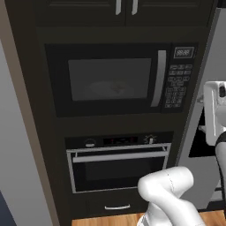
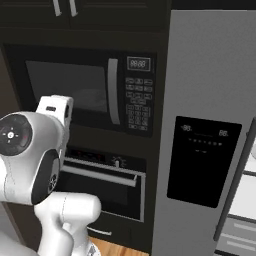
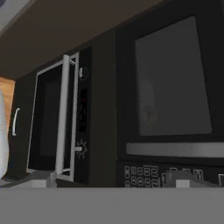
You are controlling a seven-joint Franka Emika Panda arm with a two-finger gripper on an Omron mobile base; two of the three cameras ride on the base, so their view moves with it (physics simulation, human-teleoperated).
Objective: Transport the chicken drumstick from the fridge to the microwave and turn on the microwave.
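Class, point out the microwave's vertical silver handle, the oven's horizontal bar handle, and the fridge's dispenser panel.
vertical silver microwave handle (image 1: 157, 79), left base view, mid-handle
horizontal silver oven bar handle (image 1: 119, 156), left base view, bar's middle
black fridge dispenser panel (image 2: 202, 162), right base view, panel centre

Glossy black microwave (image 1: 119, 79) with glass window; matt grey-silver fridge (image 2: 210, 75).

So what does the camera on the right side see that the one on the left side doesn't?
The right base view alone takes in the fridge front with its black dispenser panel in full, and white shelves past the door's edge. The left base view alone shows a grey wall on the left. Both show the shut microwave, its keypad, the oven below and upper cabinet handles.
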